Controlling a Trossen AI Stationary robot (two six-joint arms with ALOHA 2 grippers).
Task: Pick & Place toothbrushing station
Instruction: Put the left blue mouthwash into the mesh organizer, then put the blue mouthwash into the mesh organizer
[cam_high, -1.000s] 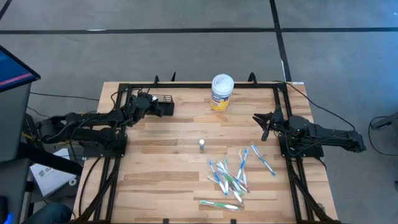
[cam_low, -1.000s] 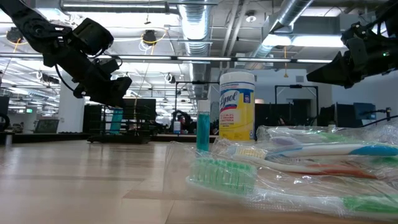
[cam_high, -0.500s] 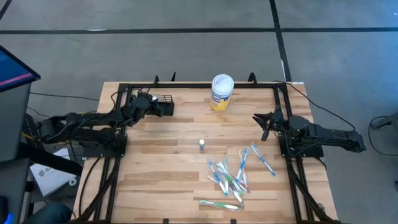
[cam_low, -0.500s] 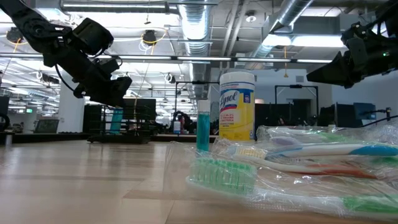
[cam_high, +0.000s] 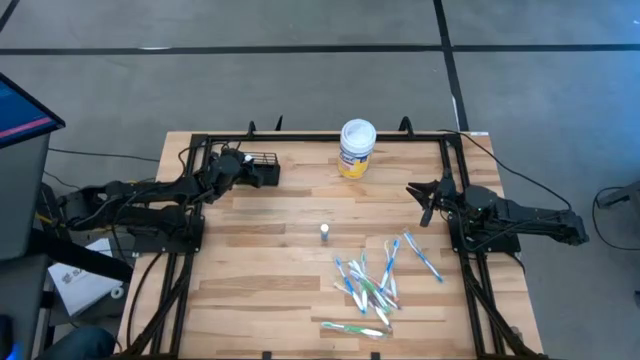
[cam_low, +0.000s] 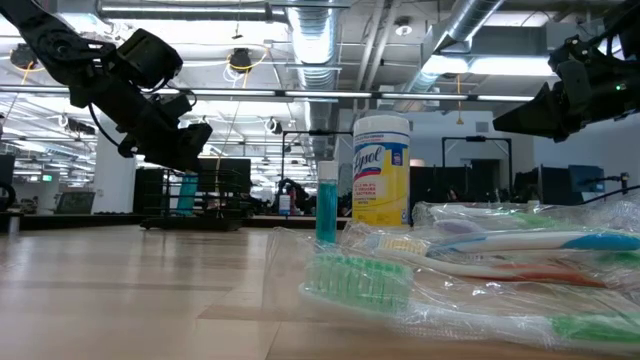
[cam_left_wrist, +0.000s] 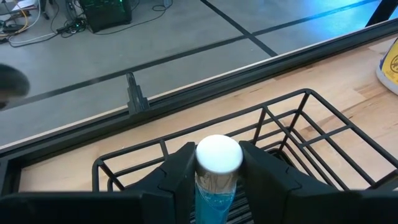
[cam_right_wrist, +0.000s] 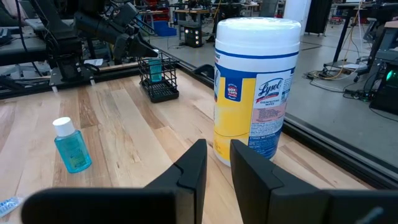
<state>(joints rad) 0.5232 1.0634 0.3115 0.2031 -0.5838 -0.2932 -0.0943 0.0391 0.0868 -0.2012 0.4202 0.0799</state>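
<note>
The toothbrushing station, a small black wire basket (cam_high: 264, 168) (cam_left_wrist: 298, 130) (cam_right_wrist: 159, 82), stands at the table's far left. A small bottle of blue liquid with a white cap (cam_left_wrist: 218, 154) (cam_right_wrist: 154, 68) stands upright inside it. My left gripper (cam_high: 248, 166) (cam_left_wrist: 217, 165) reaches over the basket's near wall and is shut on that bottle. My right gripper (cam_high: 424, 200) (cam_right_wrist: 217, 163) hovers at the table's right side, open by a narrow gap with nothing between its fingers, facing the white-lidded yellow tub (cam_right_wrist: 256, 87). My left gripper has the blue bottle between its two fingers (cam_left_wrist: 180, 171), just under the white cap (cam_left_wrist: 218, 169). The fingers come slanting down from the table's left and near side. The bottle is upright inside the basket; whether its bottom rests on the basket's floor is hidden.
The yellow tub (cam_high: 356, 147) stands at the far middle. A second small blue bottle (cam_high: 324, 232) (cam_right_wrist: 69, 146) stands mid-table. Several wrapped toothbrushes (cam_high: 368, 285) lie scattered at the near right. Black frame rails (cam_high: 320, 138) run along the table's far and side edges.
</note>
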